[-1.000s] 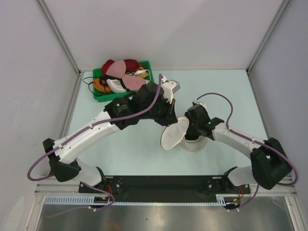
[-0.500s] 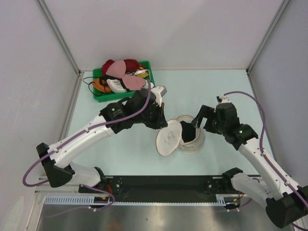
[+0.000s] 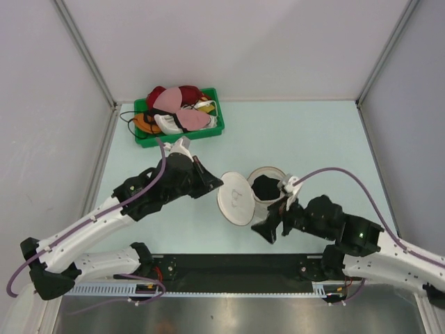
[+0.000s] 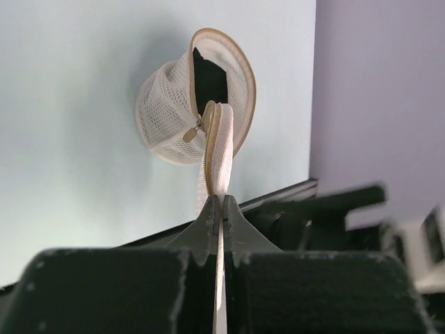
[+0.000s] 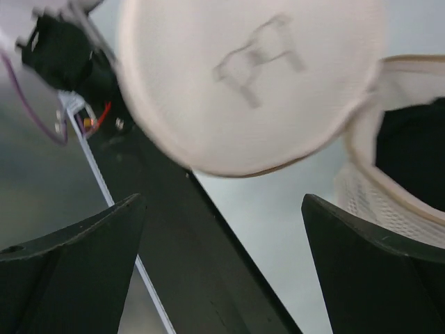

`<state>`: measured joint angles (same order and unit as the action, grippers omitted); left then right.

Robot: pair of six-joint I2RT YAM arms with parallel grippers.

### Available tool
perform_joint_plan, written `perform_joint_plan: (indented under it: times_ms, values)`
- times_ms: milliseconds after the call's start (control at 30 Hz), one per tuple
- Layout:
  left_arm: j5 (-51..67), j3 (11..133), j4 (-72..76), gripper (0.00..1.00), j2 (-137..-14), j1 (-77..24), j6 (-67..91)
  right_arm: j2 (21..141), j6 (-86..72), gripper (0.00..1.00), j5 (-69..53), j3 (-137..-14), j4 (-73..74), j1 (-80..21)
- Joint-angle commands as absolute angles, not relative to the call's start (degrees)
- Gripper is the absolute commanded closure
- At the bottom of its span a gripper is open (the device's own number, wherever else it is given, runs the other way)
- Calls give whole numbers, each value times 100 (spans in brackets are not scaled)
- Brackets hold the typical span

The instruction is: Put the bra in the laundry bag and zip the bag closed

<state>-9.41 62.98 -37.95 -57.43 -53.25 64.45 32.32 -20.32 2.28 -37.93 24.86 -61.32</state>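
Nearest me, at lower centre of the top view, my right tool (image 3: pixel 268 229) hangs released, jaws spread wide and holding nothing, just in front of the bag. My left tool (image 4: pixel 220 202) is clenched on the rim of the cream disc-shaped mesh lid (image 3: pixel 235 198), pinching its zip tape so the lid stands tipped open on edge. Beyond it the round cream-white mesh laundry bag (image 4: pixel 163 111) sits on the pale counter (image 3: pixel 313 139), and the black padded bra (image 3: pixel 264 186) lies inside, dark through the open mouth. I judge the loading done and the closing next. To do it well, I should keep the lid edge taut with my left, swing it down over the mouth, check that no strap crosses the teeth, then pinch the small tan zip pull (image 4: pixel 191 132) with my right and draw it round the rim. Far off, upper left, stands the green plastic bin (image 3: pixel 179 132) of other bras.
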Motion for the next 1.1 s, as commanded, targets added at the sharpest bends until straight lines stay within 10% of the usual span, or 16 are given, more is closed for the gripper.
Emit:
perform_joint_plan:
  times_ms: [0,433,467,500,600,633,733,1067]
  values:
    - [-1195,6328,-3665,100,-5704,-5238,7382,3532,-951,0,1833,-3718,1855,-7889]
    - [-668,6407,-3735,100,-5801,-5221,7630,5606,1012,1,5872,-3568,-1064,-8922]
    - [-668,6425,-3735,100,-5801,-5221,7568,5616,915,4,5784,-3612,-1029,-8808]
    - [-703,6468,-3735,99,-5818,-5221,7498,5608,749,38,5461,-3621,-985,-8546]
    - [-817,6513,-3735,58,-5775,-5221,7129,5231,-95,66,4559,-3525,-564,-8096]
    - [-904,6513,-3622,30,-5740,-5221,6806,5090,-462,70,4370,-3455,-467,-7877]
    - [-993,6626,-3305,1,-5695,-5221,5640,4449,-825,80,3579,-3261,-98,-7455]
    - [280,6355,-1978,1,-6450,-5115,2717,2945,-2592,100,540,-3489,1872,-4830]
